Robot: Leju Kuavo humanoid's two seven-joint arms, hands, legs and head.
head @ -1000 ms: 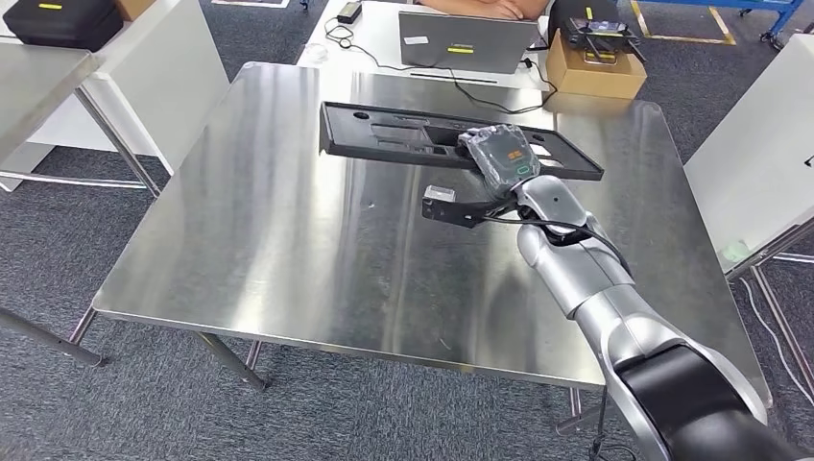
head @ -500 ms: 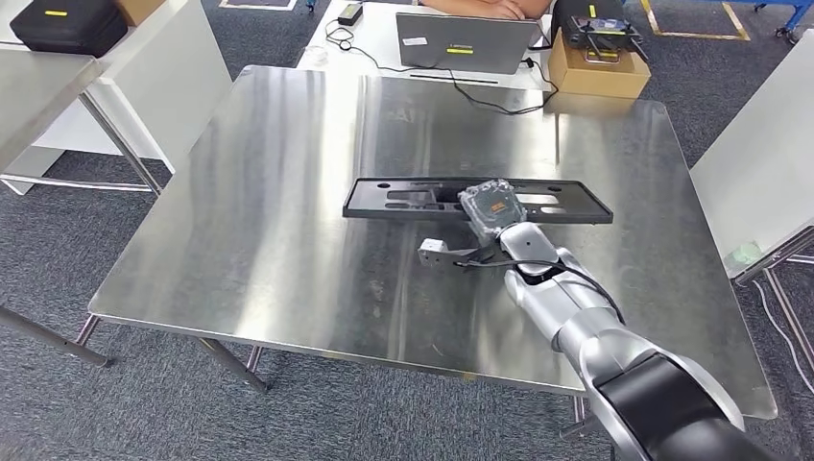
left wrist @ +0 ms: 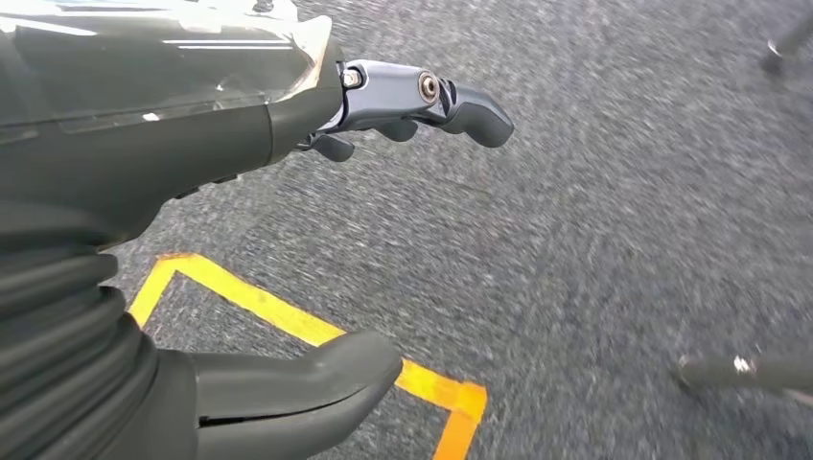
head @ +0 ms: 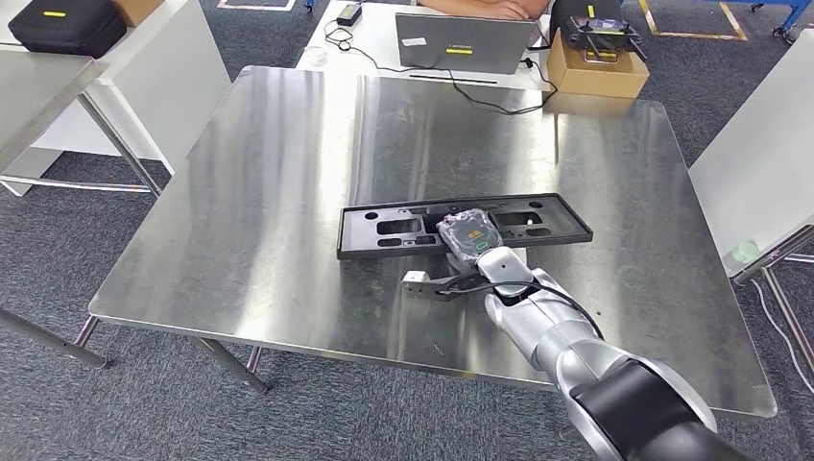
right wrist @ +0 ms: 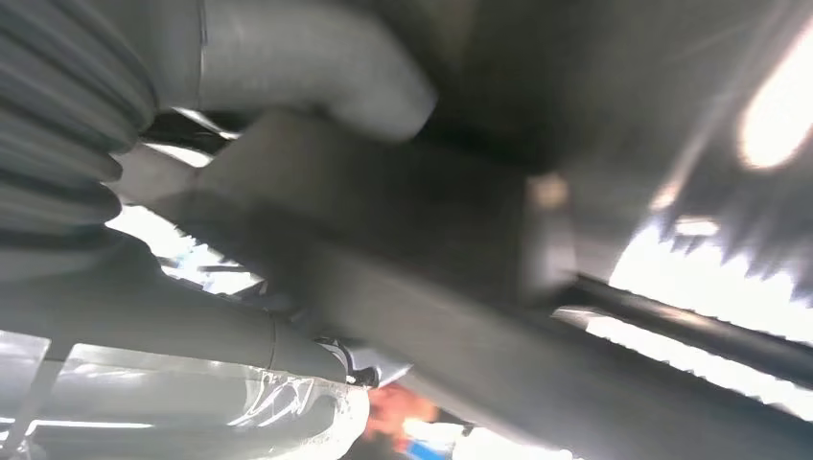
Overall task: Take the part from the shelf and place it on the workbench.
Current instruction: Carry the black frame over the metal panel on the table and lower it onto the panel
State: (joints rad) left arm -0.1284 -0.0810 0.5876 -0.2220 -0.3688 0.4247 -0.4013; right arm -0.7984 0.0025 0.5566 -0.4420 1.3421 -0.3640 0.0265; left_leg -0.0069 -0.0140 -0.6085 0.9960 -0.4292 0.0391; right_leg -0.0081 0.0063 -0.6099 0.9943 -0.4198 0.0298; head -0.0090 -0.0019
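The part [head: 403, 226] is a long, flat black plastic frame with cut-outs. It lies level and low over the middle of the steel workbench [head: 288, 144]; I cannot tell whether it touches the top. My right hand [head: 470, 238] grips it from above near its middle. In the right wrist view the part [right wrist: 403, 220] is a dark blur under the grey thumb [right wrist: 316, 57]. My left hand [left wrist: 144, 144] hangs over the grey carpet, fingers apart and holding nothing.
Behind the workbench stand a laptop [head: 466, 43] with a cable, a cardboard box [head: 595, 67] and a person's arms [head: 470, 8]. A black case [head: 62, 21] sits on the left table. A white panel [head: 758, 144] flanks the right edge. Yellow floor tape [left wrist: 288, 321] runs below my left hand.
My right hand has brought the part down and toward me, from the far side of the workbench to its middle. The view shifted slightly at first.
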